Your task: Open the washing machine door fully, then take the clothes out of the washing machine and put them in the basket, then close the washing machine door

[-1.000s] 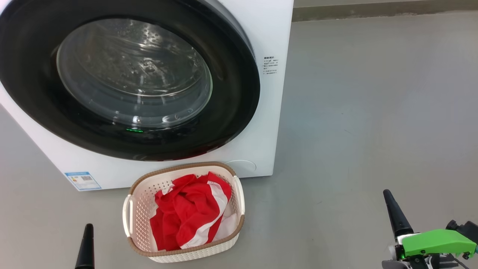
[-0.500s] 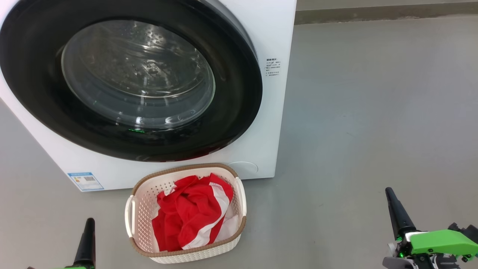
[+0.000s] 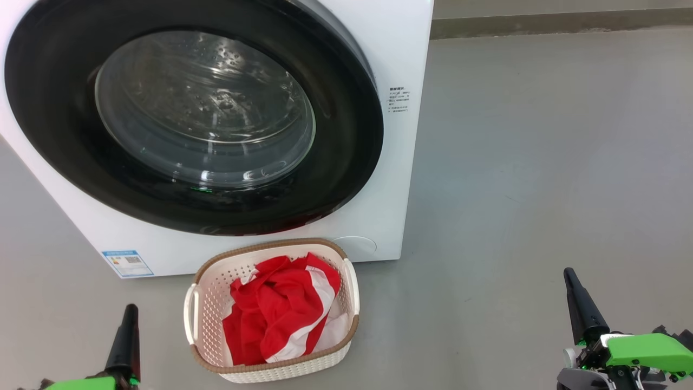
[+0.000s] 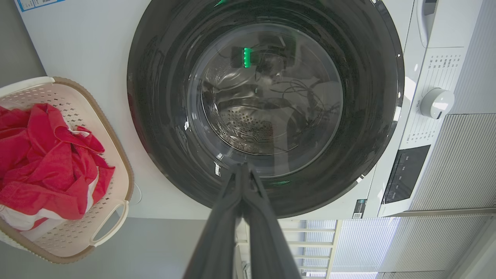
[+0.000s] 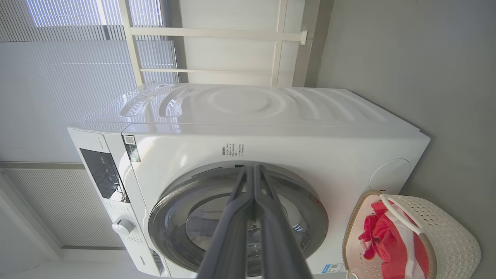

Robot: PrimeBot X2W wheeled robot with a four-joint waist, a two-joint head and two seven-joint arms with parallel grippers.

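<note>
The white washing machine (image 3: 398, 179) fills the upper left of the head view. Its round black-rimmed door (image 3: 354, 141) lies closed flat against the front, glass window in the middle. On the floor just before it stands the cream basket (image 3: 211, 276) holding the red and white clothes (image 3: 279, 314). My left gripper (image 3: 129, 317) is shut at the lower left, left of the basket, holding nothing. My right gripper (image 3: 569, 279) is shut at the lower right, well right of the basket, also holding nothing. The wrist views show each pair of fingers (image 4: 242, 182) (image 5: 254, 186) pressed together, pointing at the door.
Grey floor (image 3: 541, 162) stretches to the right of the machine up to a wall base at the top. The machine's control panel and knob (image 4: 436, 102) show in the left wrist view, with white blinds and a frame behind.
The whole head view has shifted slightly, so the camera moved. Both grippers stay shut; the left one shows a little higher in the view. Door, basket and clothes are unmoved.
</note>
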